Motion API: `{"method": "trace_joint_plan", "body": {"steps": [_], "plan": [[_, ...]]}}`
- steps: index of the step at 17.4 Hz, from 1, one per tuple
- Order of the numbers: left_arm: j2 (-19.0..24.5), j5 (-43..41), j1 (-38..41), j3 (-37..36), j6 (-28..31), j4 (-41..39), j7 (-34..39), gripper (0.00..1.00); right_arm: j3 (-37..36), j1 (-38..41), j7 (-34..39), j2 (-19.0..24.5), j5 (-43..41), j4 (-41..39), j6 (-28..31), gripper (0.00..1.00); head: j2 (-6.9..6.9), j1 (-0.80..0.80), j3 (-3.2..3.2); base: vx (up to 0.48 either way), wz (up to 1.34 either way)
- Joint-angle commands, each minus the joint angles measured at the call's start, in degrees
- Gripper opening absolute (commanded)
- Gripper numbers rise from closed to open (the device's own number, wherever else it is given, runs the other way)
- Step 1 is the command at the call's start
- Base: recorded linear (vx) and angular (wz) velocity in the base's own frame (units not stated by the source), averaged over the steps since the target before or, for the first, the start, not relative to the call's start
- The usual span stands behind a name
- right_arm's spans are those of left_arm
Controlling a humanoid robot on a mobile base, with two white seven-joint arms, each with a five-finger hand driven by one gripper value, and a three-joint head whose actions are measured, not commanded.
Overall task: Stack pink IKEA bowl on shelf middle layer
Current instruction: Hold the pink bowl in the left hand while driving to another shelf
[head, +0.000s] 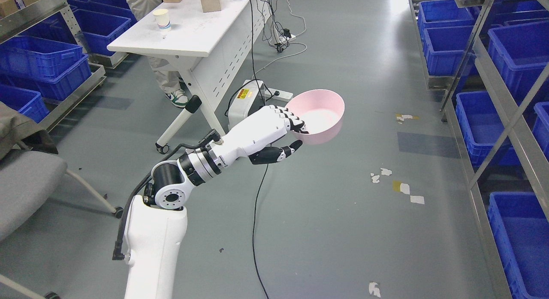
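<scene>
Clearly, the left hand's (274, 129) fingers (288, 118) are hooking over the near rim of the pink bowl (319, 116), while the thumb (281, 153) is reaching under it, so the hand is gripping the bowl. The fingertips are dipping inside the bowl and are partly hidden by its wall; the thumb tip is hard to make out against the underside. The bowl is hanging in the air above the grey floor (343, 213), mouth tilted slightly toward the camera.

Behind the bowl, a white box (244, 108) with a yellow label is sitting on the floor, partly covered by the hand. Farther behind the bowl, the white counter (193, 37) is carrying a paper cup (162, 19) and wooden blocks (210, 1), cut off by the top edge. A person's leg and shoe (176, 97) are showing beside the counter. To the right of the bowl, a metal shelf (493, 89) is holding blue bins (521, 54), cropped at the frame edge. A black cable (256, 230) is trailing across the floor below the bowl. Left of the bowl, a grey chair (25, 183) is half out of view.
</scene>
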Motion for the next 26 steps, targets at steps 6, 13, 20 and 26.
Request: {"method": "trace_joint_plan", "body": {"steps": [6, 13, 20, 26], "plan": [[1.0, 0.5, 0.1, 0.7, 0.0, 0.3, 0.0, 0.02, 0.0, 0.9, 0.0, -1.0, 0.0, -1.0, 0.0, 1.00, 0.00, 0.00, 0.00, 0.281, 0.05], [1.0, 0.5, 0.1, 0.7, 0.0, 0.3, 0.1, 0.02, 0.0, 0.9, 0.0, -1.0, 0.0, -1.0, 0.0, 1.00, 0.00, 0.00, 0.00, 0.266, 0.03], [1.0, 0.5, 0.1, 0.6, 0.0, 0.4, 0.1, 0.02, 0.0, 0.9, 0.0, -1.0, 0.0, -1.0, 0.0, 1.00, 0.00, 0.00, 0.00, 0.257, -0.01], [1.0, 0.5, 0.1, -0.1, 0.0, 0.5, 0.1, 0.02, 0.0, 0.9, 0.0, -1.0, 0.0, -1.0, 0.0, 1.00, 0.00, 0.00, 0.00, 0.286, -0.21]]}}
